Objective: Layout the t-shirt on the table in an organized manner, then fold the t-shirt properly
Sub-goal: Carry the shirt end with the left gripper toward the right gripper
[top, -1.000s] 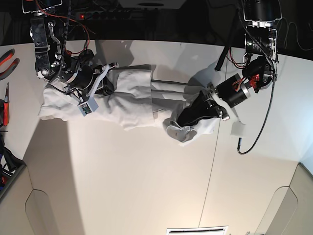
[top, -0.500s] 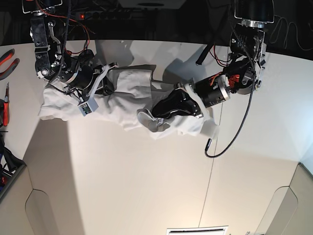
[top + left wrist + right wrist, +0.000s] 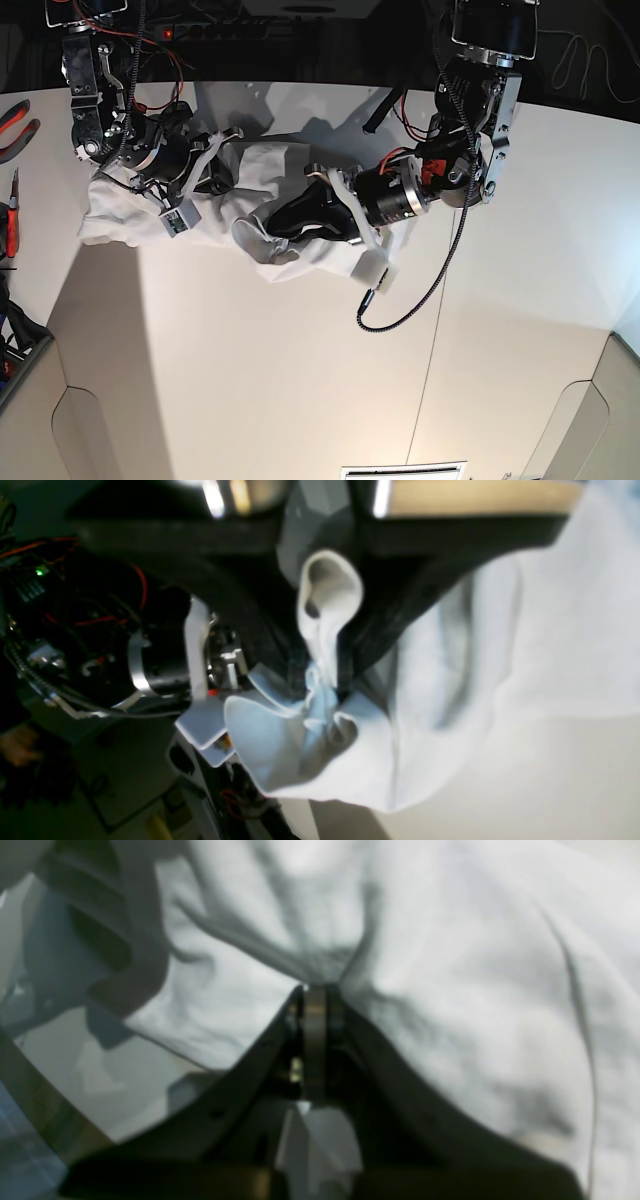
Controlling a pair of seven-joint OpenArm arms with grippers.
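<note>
The white t-shirt [image 3: 260, 185] lies bunched in a wrinkled band on the far left part of the table [image 3: 300, 380]. My left gripper [image 3: 272, 224], on the arm at the right of the base view, is shut on a doubled fold of the shirt's edge. In the left wrist view its fingertips [image 3: 345, 680] pinch the t-shirt [image 3: 500, 655], and a loop of cloth stands between the fingers. My right gripper [image 3: 215, 181] rests on the shirt's other end. In the right wrist view the gripper [image 3: 315, 988] is shut on a gathered pinch of the t-shirt [image 3: 450, 990].
Red-handled pliers [image 3: 15, 125] and other tools [image 3: 10, 215] lie at the table's left edge. A black cable [image 3: 405, 290] loops down from the left arm onto the tabletop. A thin dark seam [image 3: 430, 340] runs down the table. Rounded cut-outs [image 3: 90, 440] mark the front corners.
My left gripper has carried its end of the shirt leftward across the table, closer to the right gripper, and the shirt is more bunched. The right arm has stayed put.
</note>
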